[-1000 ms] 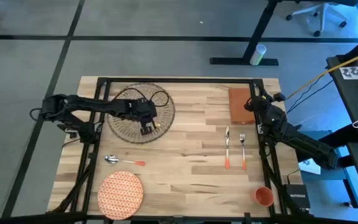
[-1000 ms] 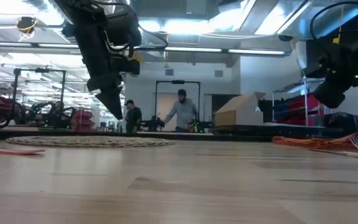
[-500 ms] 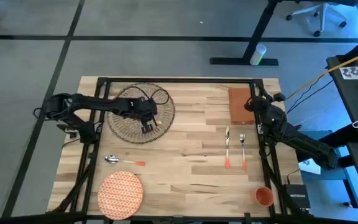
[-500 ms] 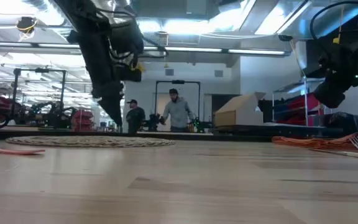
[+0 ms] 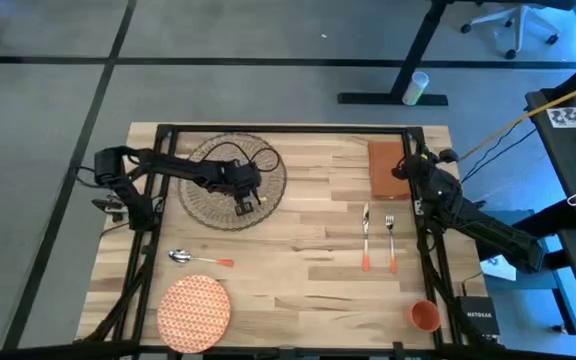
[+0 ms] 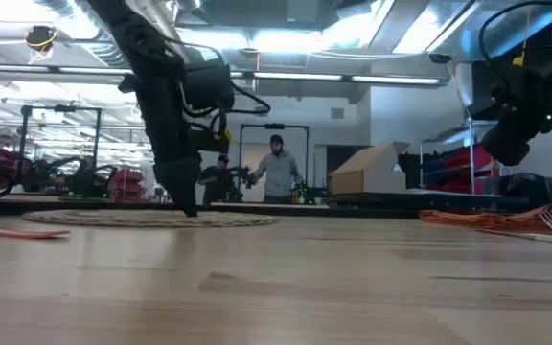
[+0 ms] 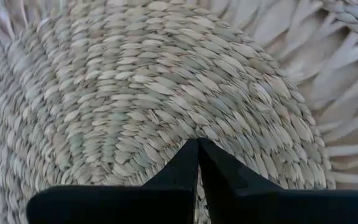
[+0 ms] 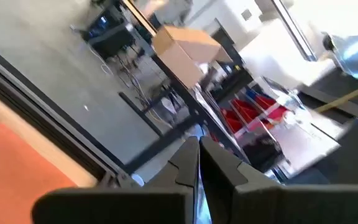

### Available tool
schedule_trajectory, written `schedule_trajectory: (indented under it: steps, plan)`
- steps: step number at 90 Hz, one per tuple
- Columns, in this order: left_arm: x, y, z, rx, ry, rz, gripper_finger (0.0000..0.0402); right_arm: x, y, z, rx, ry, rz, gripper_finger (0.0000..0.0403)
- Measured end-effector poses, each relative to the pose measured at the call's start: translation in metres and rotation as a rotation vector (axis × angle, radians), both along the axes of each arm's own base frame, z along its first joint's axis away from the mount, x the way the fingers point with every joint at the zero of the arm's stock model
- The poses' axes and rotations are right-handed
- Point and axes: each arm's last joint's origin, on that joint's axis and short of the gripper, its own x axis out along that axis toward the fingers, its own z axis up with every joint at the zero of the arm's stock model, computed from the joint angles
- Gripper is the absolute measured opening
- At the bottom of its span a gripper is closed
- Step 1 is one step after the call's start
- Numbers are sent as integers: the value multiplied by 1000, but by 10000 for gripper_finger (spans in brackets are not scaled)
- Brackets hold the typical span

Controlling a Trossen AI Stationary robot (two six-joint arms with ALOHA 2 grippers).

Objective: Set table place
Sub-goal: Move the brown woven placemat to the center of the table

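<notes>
The round woven placemat [image 5: 208,185] lies flat at the table's far left; it also shows in the low view [image 6: 84,218]. My left gripper [image 7: 197,142] is shut, its tips down on the mat's near-right part [image 5: 240,208]. My right gripper [image 8: 197,140] is shut on nothing and hangs above the table by the right edge of the rust-orange napkin [image 5: 384,168]. The knife [image 5: 365,240] and fork [image 5: 390,242] lie side by side at the right. The spoon [image 5: 198,259], the orange plate [image 5: 194,308] and the orange cup [image 5: 425,316] rest nearer the front edge. My left gripper presses its shut fingertips [image 6: 192,211] down on the placemat's tightly woven middle [image 7: 166,118], toward its near-right part. The fingers come from above, slanting down. The mat stays flat on the table under them.
The table [image 5: 308,290] shows bare wood between the spoon and the cutlery pair. A black frame [image 5: 288,128] runs along the table's edges. Beyond the far edge, people [image 6: 278,177] stand in the room among racks and boxes.
My left gripper has come down onto the placemat and moved a little toward the table's right edge. The placemat has slid a short way to the right with it, staying flat.
</notes>
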Motion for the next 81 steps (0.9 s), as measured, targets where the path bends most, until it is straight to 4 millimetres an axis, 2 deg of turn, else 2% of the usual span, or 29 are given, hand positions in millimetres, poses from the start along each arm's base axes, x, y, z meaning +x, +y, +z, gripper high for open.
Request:
schedule_trajectory:
  steps: [11, 23, 44, 66, 81]
  plan:
    - [6, -5, 1, 17, -40, -41, 0, 4, 1, 1, -8, -17, 136, 1]
    - [12, -9, -1, 21, -82, -64, 0, 7, 2, 2, 8, -122, 265, 1]
    - [27, -19, -17, -9, -140, -106, 0, 16, 7, 2, 57, -195, 625, 1]
    - [38, -35, -19, -81, -239, -155, 0, 20, 12, 3, 107, -255, 853, 1]
    - [40, -42, -19, -93, -253, -169, 0, 22, 16, 9, 70, -282, 1012, 1]
